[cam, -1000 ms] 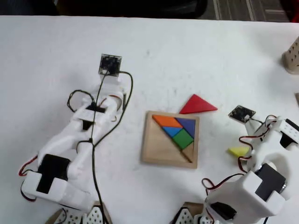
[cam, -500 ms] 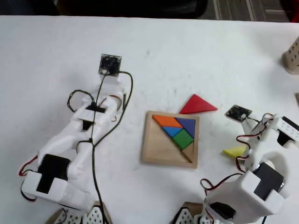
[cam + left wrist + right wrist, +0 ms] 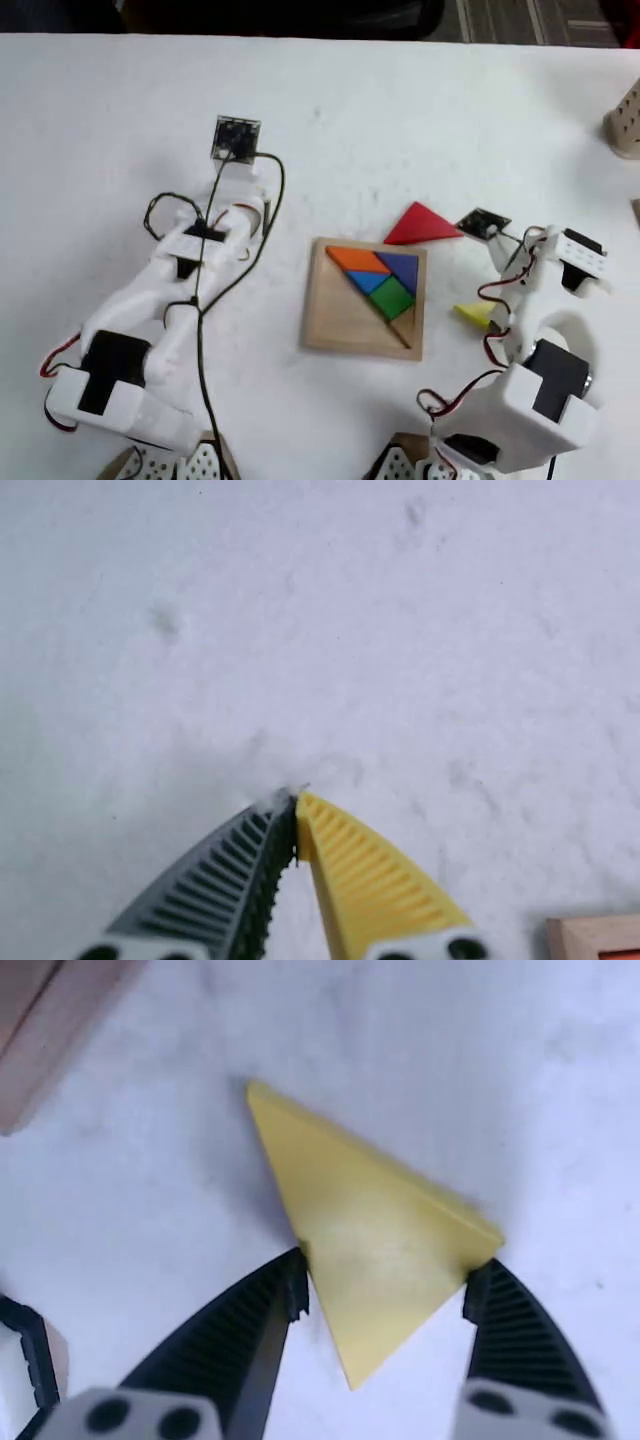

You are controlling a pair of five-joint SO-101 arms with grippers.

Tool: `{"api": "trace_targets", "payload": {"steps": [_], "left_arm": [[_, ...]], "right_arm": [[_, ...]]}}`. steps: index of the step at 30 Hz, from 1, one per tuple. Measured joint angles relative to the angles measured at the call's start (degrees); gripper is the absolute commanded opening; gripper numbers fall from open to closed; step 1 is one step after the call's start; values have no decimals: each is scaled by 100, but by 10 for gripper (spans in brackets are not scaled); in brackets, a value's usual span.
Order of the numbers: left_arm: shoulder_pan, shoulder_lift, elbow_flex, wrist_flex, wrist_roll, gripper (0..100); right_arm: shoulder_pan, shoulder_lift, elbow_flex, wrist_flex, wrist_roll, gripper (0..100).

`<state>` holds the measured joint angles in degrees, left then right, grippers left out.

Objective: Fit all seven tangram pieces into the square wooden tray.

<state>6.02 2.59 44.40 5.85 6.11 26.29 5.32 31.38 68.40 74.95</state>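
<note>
Yellow triangle [image 3: 474, 313] nearer tray [image 3: 338, 322]; white table [image 3: 400, 120].

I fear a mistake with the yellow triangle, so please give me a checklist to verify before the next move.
1. Yellow triangle between the fingers of the right gripper: ok, both touch its edges.
2. Free room in the tray: ok, about half its floor is bare.
3. Red triangle in the tray: not ok, it lies outside.
4. Left gripper away from the tray: ok, shut, apart from it.
5. Yellow triangle lifted off the table: cannot tell.
</note>
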Motion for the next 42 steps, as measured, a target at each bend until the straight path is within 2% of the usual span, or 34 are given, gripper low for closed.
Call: {"api": "trace_targets", "payload": {"steps": [19, 25, 39, 42], "left_arm": [[0, 0, 0, 0, 0, 27], [0, 0, 0, 0, 0, 27], [0, 0, 0, 0, 0, 27], [0, 0, 0, 0, 0, 27]], "right_arm": [[-782, 0, 0, 18, -1231, 231], [-870, -18, 0, 18, -1415, 232], [-1495, -1301, 791, 62, -1978, 237], [-1468, -1626, 879, 62, -2092, 296]]}}
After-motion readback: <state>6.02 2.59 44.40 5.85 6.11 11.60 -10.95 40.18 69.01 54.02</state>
